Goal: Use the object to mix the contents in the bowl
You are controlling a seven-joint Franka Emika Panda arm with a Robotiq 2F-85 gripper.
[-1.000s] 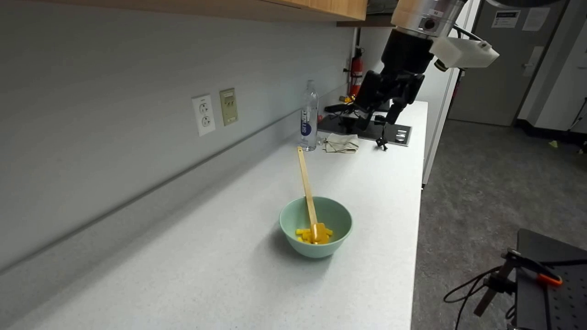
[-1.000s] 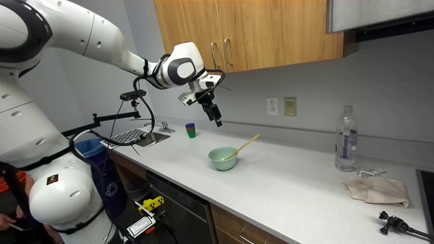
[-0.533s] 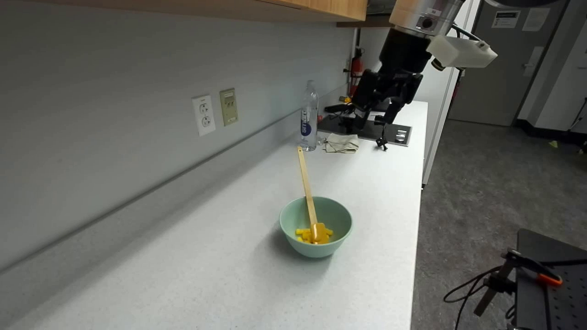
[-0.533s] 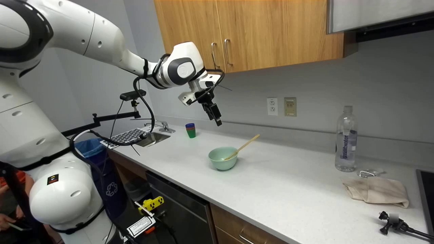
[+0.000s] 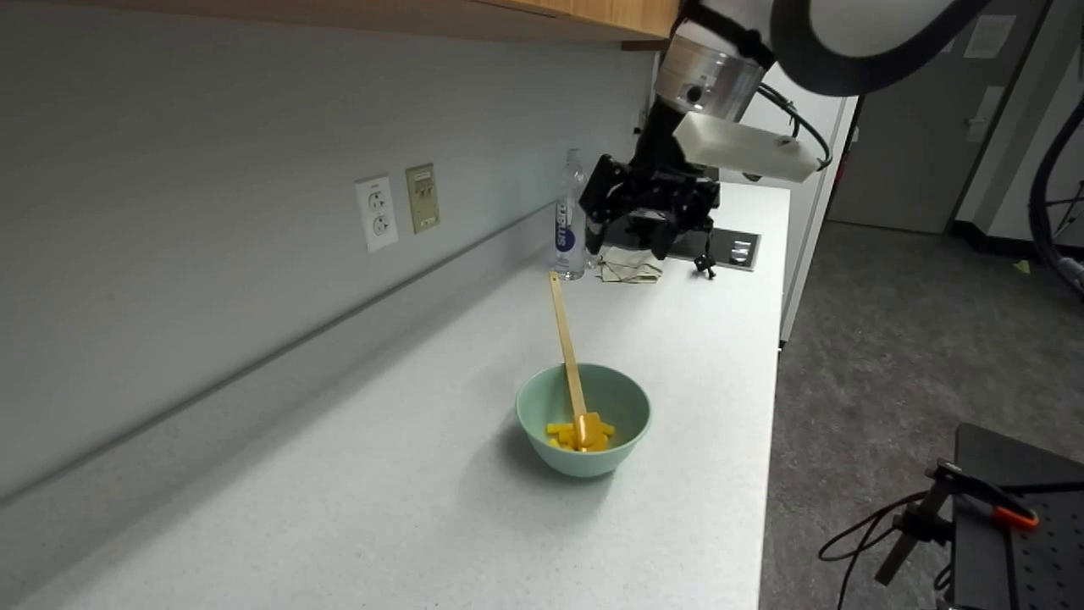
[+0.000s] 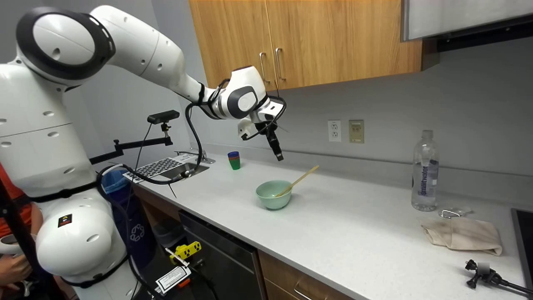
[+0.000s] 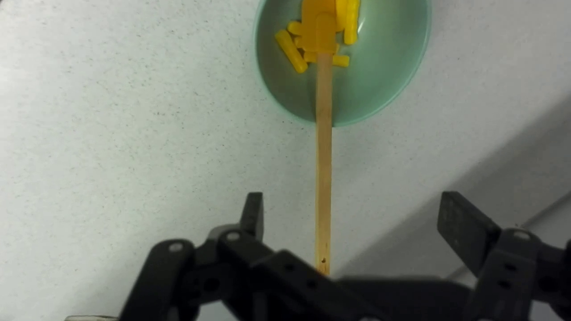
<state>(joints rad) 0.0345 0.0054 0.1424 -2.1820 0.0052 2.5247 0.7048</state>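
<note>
The black gripper (image 7: 354, 209) stands wide, empty, near the tan wooden spatula (image 7: 324, 147); this leans in the round green bowl (image 7: 383, 71) of yellow sticks (image 7: 291, 51); grabbing (then mixing) seems not done.

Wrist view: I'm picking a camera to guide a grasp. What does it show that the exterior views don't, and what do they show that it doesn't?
Only the wrist view shows the spatula appearing, from above, between the spread fingers of the gripper.

Only the exterior views, both of them, show the smartwater bottle, duplex wall outlet, wooden cabinet and white robot arm, and the gripper hanging clear of the spatula.

All share the teal bowl with the spatula crossing its rim. The wrist view and an exterior view also show yellow pieces in it.
</note>
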